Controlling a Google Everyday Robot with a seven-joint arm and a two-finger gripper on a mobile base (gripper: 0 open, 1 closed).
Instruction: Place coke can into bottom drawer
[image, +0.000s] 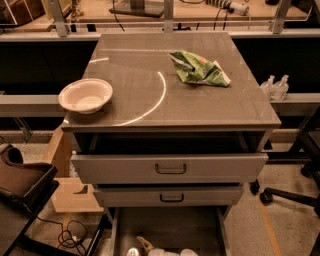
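The bottom drawer (170, 225) of a grey cabinet is standing pulled out toward the camera, its dark floor showing below two drawer fronts, the upper one partly open. The coke can (132, 252) is sitting inside this drawer at its front left, and only its silver top is peeking above the lower edge of the view. Just right of the can, the gripper (170, 253) is showing as pale rounded shapes low in the same drawer, cut off by the frame. Its jaws are spread, not pinching the can, but whether they are touching it cannot be told.

Above, the upper drawer front (210, 168) and the narrower lower drawer front (200, 196) are each carrying a dark handle, and a dark gap is showing between the upper front and the table (200, 107). On the table, a white bowl (86, 95) is resting upright near the front left corner, while a crumpled green bag (199, 69) is lying toward the back right, well apart from it. A curved streak of light (157, 97) is glinting across the surface between them.

To the right, two clear bottles (275, 87) are standing on a ledge. A cardboard box (65, 190) is sitting on the floor at the left.
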